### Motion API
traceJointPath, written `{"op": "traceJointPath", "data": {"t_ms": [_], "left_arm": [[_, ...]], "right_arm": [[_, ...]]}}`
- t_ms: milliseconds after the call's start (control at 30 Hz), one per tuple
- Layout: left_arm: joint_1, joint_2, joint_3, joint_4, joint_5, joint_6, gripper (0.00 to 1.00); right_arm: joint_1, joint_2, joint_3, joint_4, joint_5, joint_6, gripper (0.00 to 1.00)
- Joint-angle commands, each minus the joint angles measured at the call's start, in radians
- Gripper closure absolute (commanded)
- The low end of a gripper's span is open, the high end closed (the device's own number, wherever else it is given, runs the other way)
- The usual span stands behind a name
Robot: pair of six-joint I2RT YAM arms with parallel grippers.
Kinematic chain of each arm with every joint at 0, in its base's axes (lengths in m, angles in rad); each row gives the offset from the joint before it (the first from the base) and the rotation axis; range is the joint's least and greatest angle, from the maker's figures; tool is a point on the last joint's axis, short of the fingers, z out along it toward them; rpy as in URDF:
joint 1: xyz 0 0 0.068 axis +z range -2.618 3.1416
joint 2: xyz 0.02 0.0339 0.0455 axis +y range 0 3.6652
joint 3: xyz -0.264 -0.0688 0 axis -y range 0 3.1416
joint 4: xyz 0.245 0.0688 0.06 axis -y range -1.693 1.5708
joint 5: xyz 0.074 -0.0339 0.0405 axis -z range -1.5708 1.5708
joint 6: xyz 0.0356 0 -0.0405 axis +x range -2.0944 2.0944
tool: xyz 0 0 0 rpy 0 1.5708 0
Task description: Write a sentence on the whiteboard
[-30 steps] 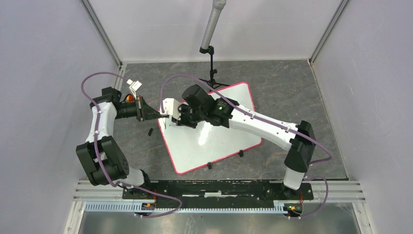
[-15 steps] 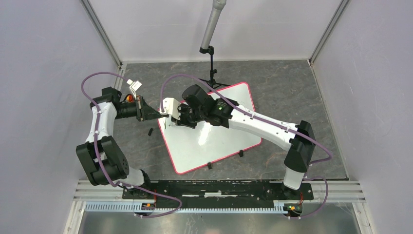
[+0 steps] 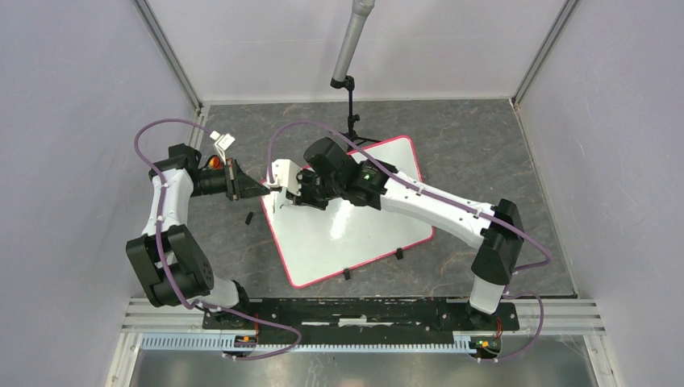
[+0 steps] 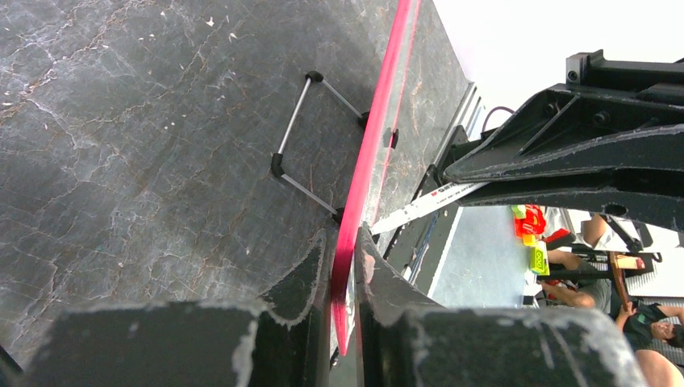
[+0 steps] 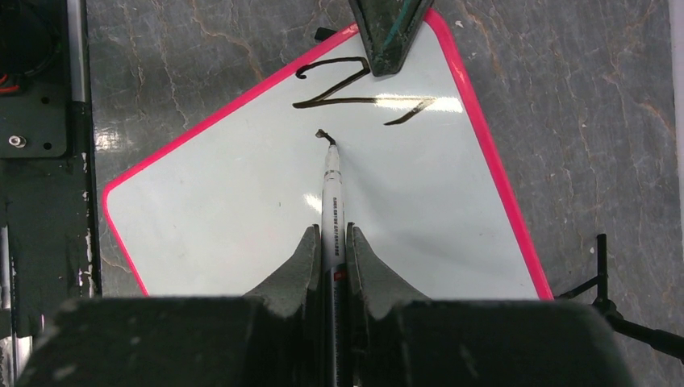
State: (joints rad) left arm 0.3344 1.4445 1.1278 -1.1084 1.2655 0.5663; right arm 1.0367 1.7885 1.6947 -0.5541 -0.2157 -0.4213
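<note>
Now, whiteboard flat, long axis diagonal, left tool pinching its rim, right tool pinching marker

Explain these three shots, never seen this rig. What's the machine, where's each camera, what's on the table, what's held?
These are two robot arms bolted at the table's near edge, each ending in a two-finger gripper. The overhead picture looks down from above and behind them, showing the left arm and the right arm. The other two pictures come from cameras on the wrists, so each shows its own fingers at the bottom. On the dark stone-look table stands a raised whiteboard with a pink rim. The left gripper is shut on that rim, apparently to steady the board. The right gripper is shut on a marker, with its tip at the board just below a few black strokes.
</note>
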Motion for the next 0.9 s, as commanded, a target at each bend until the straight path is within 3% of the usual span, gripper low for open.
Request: {"op": "traceJointPath", "data": {"t_ms": [0,367,867], "left_arm": [[0.006,-0.026,0.009,0.002,0.008,0.037,0.98],[0.006,-0.025,0.009,0.002,0.006,0.035,0.98],[0.006,-0.027,0.007,0.002,0.005,0.035,0.97]], "right_arm": [[-0.026,-0.020,0.030,-0.012,0.072,-0.024,1.00],[-0.011,0.027,0.115,-0.018,0.041,-0.006,1.00],[0.016,0.020,0.035,-0.022,0.011,-0.005,1.00]]}}
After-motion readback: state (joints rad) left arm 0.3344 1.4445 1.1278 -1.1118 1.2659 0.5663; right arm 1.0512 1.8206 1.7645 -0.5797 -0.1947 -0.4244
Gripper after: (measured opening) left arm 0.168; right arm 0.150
